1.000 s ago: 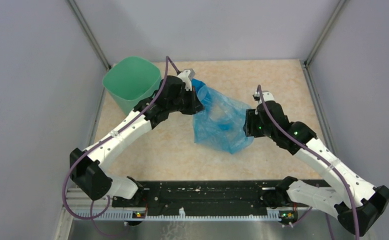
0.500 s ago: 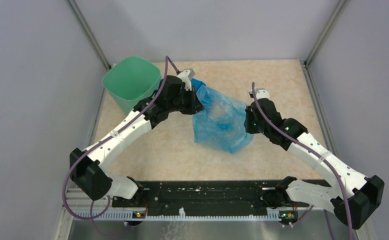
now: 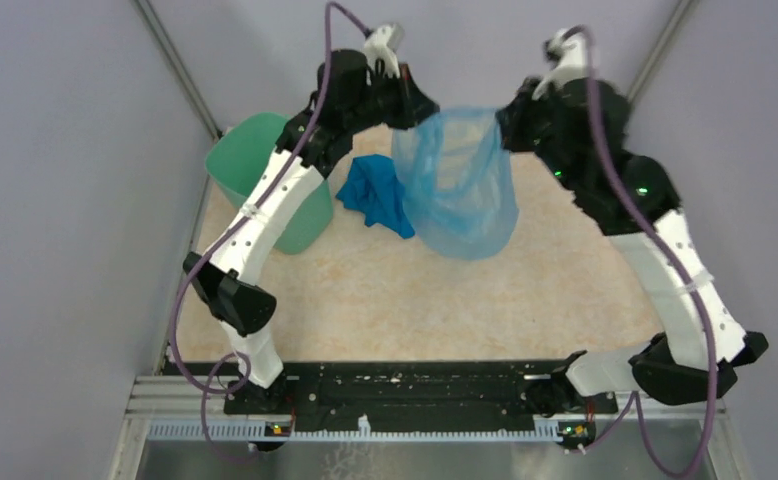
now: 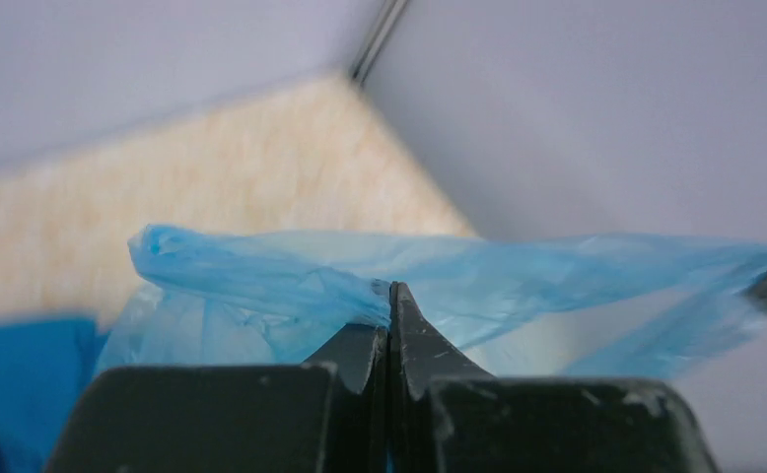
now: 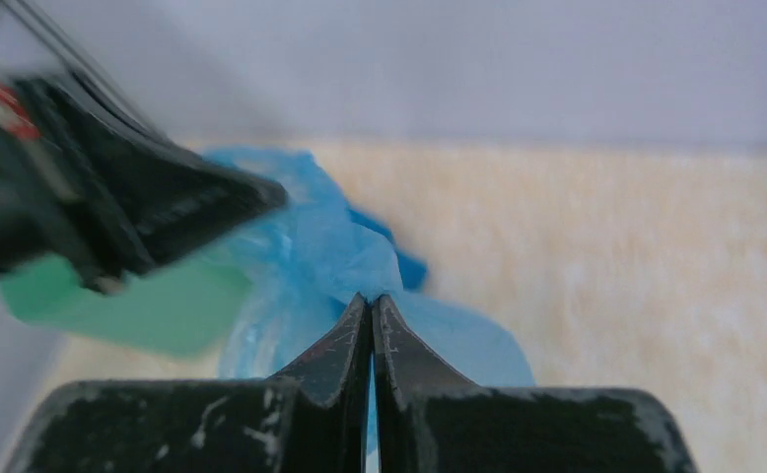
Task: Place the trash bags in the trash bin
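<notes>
Both pincers are pinching the trash bag [image 3: 460, 185] by its rim, the left gripper [image 3: 423, 110] at upper centre and the right gripper [image 3: 502, 120] having just closed. Newly raised off the table [image 3: 565, 260], it is hanging right of the trash bin [image 3: 250, 165] at upper left. A darker blue bundle [image 3: 375, 195] is lying between them, and swinging upward likely follows.

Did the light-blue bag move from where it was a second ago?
Yes, upward. The trash bag hung from the left gripper, right of the trash bin; now it hangs between the left gripper and right gripper.
</notes>
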Motion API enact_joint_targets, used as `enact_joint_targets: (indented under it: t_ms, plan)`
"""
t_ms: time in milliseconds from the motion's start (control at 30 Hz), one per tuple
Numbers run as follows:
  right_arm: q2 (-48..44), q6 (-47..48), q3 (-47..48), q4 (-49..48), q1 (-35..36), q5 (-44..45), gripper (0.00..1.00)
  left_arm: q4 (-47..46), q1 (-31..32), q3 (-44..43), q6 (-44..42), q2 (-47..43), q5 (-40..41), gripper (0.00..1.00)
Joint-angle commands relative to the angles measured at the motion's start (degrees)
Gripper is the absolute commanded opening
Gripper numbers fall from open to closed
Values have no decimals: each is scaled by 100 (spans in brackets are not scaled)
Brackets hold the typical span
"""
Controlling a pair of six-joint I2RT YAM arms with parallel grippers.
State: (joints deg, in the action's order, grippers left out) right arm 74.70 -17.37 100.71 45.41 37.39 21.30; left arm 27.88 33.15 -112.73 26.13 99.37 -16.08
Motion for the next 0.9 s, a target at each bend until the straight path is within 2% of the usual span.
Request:
enact_joint_targets:
  t_ms: [0, 33, 167, 333, 400, 467, 633, 867]
  plan:
    - [-325, 673, 2085, -735, 48, -76, 0, -831, 79, -1985, -260, 39, -634, 0]
    - [-564, 693, 1957, -1016, 45, -247, 0, -1170, 92, -1881, -291, -96, -623, 0]
    - [-1369, 521, 84, -1968, 49, -334, 0, -1685, 94, -759, -492, -681, -396, 0]
    - [-1619, -266, -2418, -2016, 49, -49, 0, -1159, 70, 1030, -695, -755, 325, 0]
    - [-1503, -608, -3411, -2093, 44, -13, 0, -842, 3, 1682, -683, -604, 678, 0]
    - [-1237, -956, -4006, -1981, 37, -75, 0, -689, -72, 2232, -598, -484, 706, 0]
    - [-1063, -1254, -4366, -1824, 35, -269, 0, -938, -75, 3179, -700, -803, 522, 0]
    - [-1330, -934, -3531, -1106, 40, 411, 0, -501, -81, 2775, -989, -1146, 962, 0]
